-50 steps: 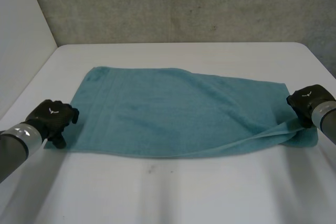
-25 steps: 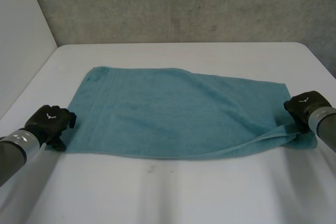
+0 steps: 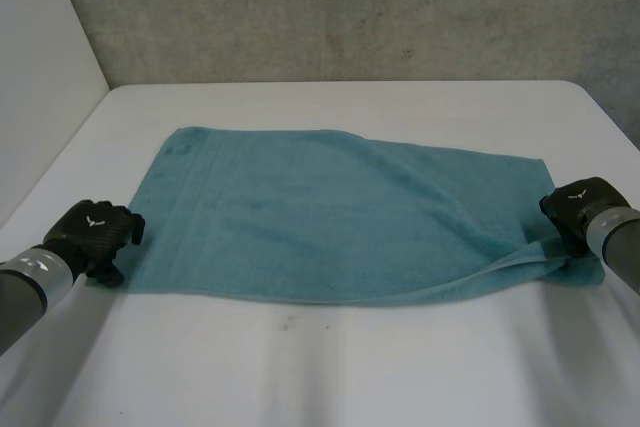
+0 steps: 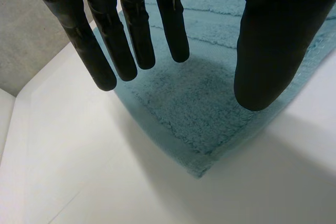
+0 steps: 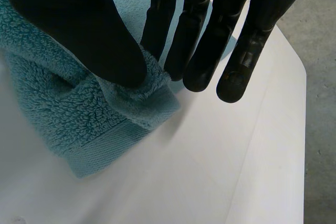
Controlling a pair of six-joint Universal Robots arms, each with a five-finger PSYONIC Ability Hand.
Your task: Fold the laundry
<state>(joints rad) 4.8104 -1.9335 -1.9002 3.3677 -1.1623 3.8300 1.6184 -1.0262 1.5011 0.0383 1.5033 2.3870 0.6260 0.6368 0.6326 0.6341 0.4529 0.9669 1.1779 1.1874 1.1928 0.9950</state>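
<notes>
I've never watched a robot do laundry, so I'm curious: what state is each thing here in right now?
towel: spread flat, unfolded, near right corner bunched and lifted.
left hand: open, fingers straight above the near left corner.
right hand: shut, pinching the near right corner.

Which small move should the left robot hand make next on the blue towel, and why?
Probably lower the left robot hand and close it on the near left corner of the towel: this hand hangs open over that corner, while the right robot hand pinches its own corner.
</notes>
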